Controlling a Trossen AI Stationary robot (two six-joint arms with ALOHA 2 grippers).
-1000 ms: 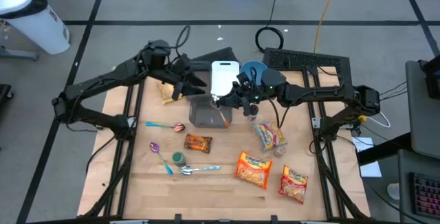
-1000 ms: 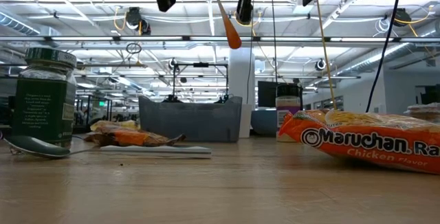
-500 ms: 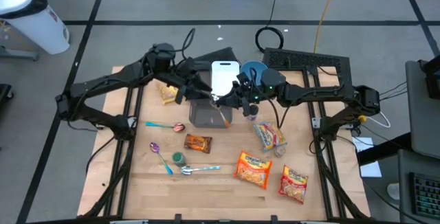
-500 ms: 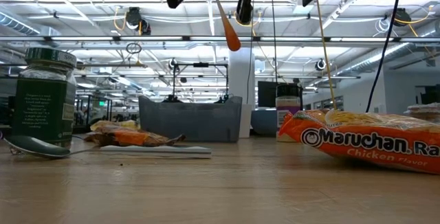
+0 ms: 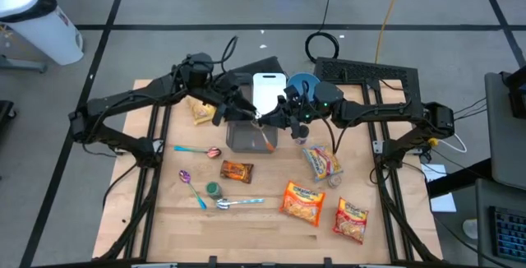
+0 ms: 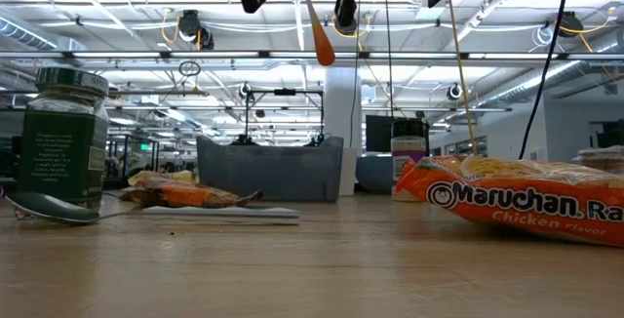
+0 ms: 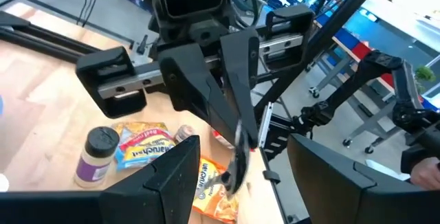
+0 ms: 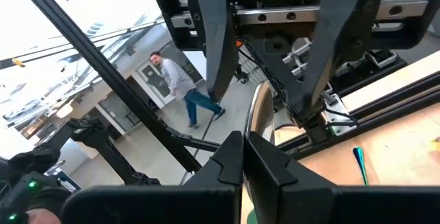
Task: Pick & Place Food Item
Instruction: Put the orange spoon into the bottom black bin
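My right gripper (image 5: 261,118) is clamped on the orange-tipped metal spoon (image 5: 267,133) above the grey plastic bin (image 5: 249,136); my left gripper (image 5: 249,108), partly open, is almost touching it, so the two may collide, or the spoon slip. Three ramen packets (image 5: 303,201) lie on the wooden counter (image 5: 263,219), some jars (image 5: 213,190), one snack bar (image 5: 237,171).

A green-labelled jar (image 6: 61,135) stands on the wooden surface (image 6: 312,269) beside a spoon (image 6: 49,208). A ramen packet (image 6: 522,199) lies opposite, a grey bin (image 6: 270,169) sits behind, and an orange-tipped utensil (image 6: 314,23) hangs overhead.
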